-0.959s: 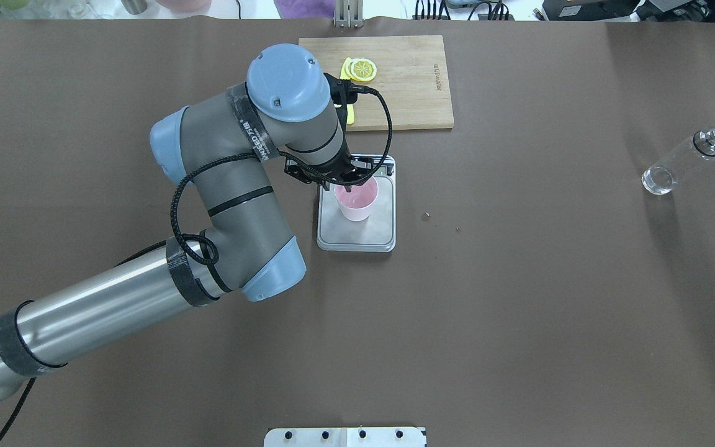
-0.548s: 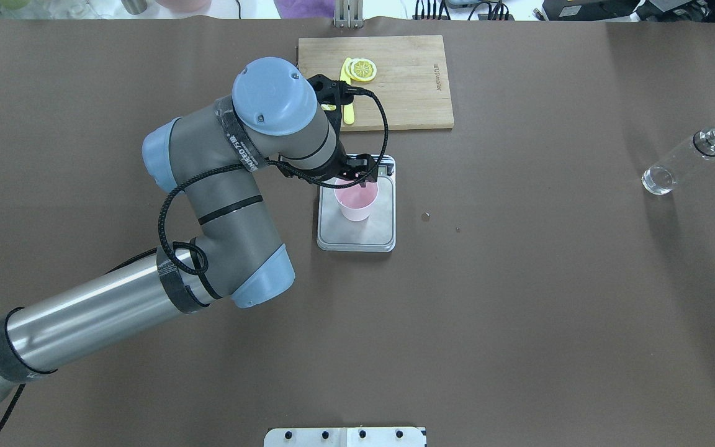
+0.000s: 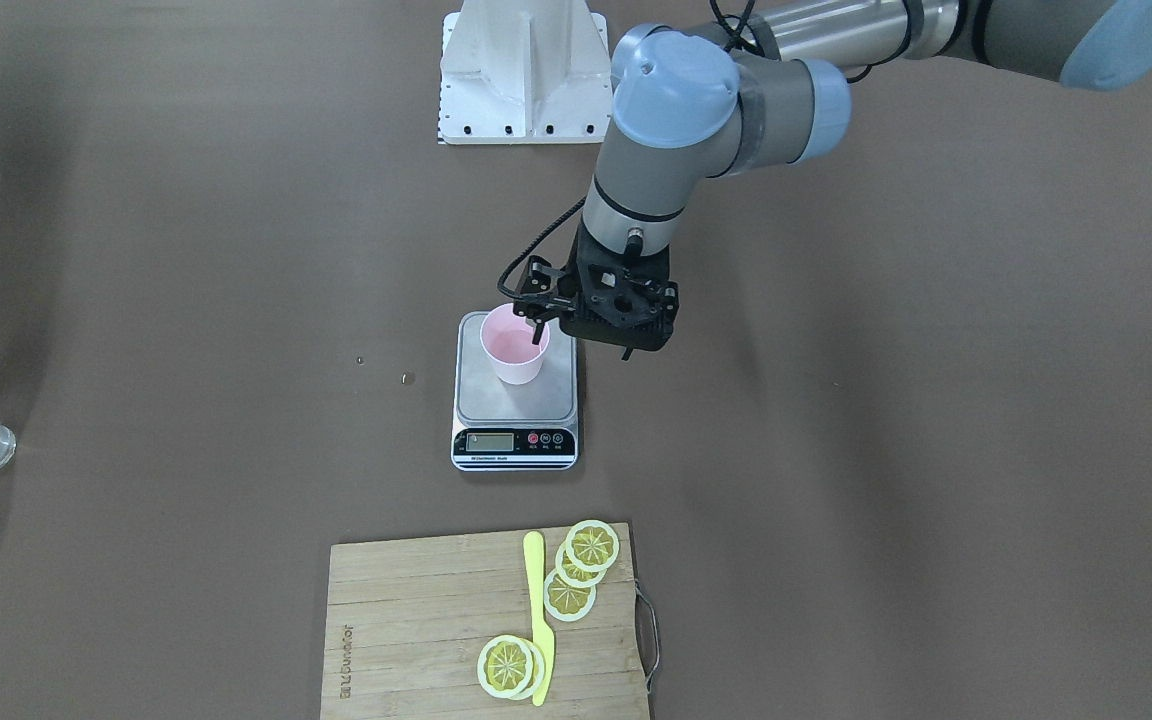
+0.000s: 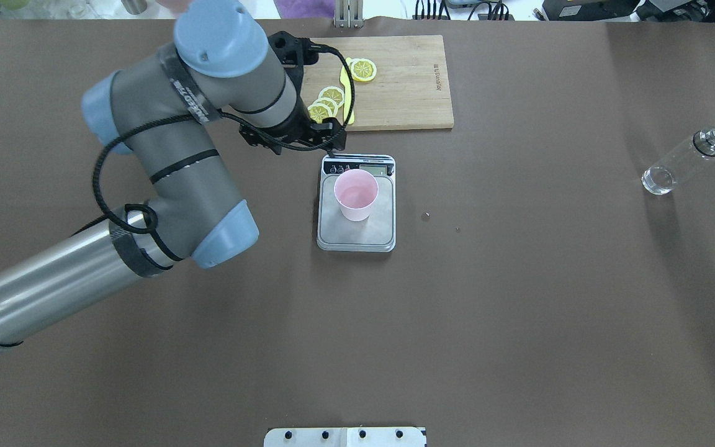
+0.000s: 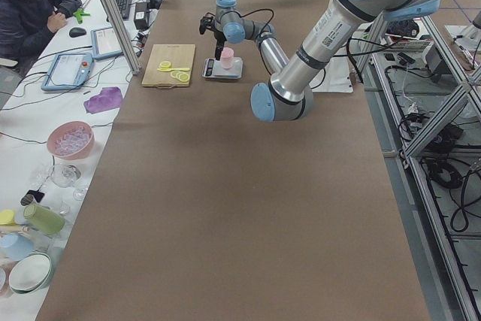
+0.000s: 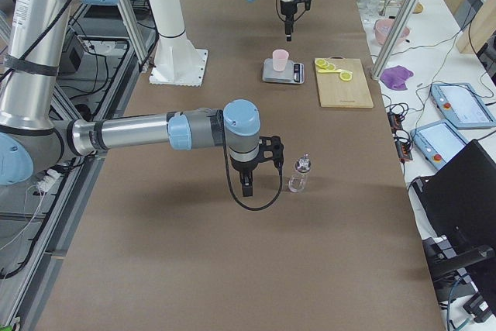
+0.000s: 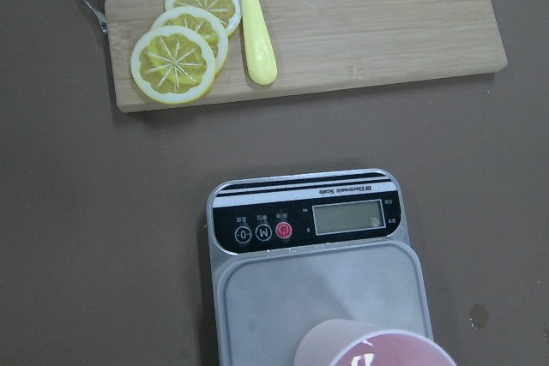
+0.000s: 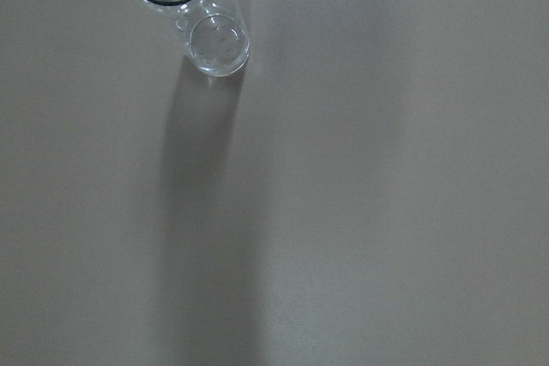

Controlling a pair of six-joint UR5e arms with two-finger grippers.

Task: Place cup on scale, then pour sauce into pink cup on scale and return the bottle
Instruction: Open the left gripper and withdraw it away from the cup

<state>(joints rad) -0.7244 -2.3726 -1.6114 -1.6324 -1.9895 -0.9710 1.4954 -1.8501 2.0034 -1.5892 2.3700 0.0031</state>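
Over on the left of the overhead view, the left gripper (image 3: 537,328) hangs in the air at about 11 o'clock from the cup (image 4: 355,194) without touching it. Honestly I can't tell how far apart its fingers are, too much black hardware in the way.

Dead centre, the pink cup stands upright on the scale (image 4: 357,237), well inside the steel platform with nothing holding it, so I'd call step one done. Cup looks empty to me.

Way out at 3 o'clock from the scale, the bottle (image 4: 680,162) stands on the table, well apart from the rest. The right gripper (image 6: 246,185) hovers just beside it, not on it, and its finger spread is anybody's guess from that angle. My read is that the grab, the pour and putting the bottle back are all left to do.

Writing-wise:
- The strap (image 4: 187,93) on the left arm has white lettering I can't read.
- The scale's black strip has tiny print that looks like "Electronic Scale".
- The middle button (image 7: 263,233) is marked M, with a red button (image 7: 283,231) beside it.
- The LCD display (image 7: 347,218) looks blank.
- The cutting board (image 4: 407,81), at 12 o'clock from the scale, has a burnt-in stamp near its right edge that's too small to read.
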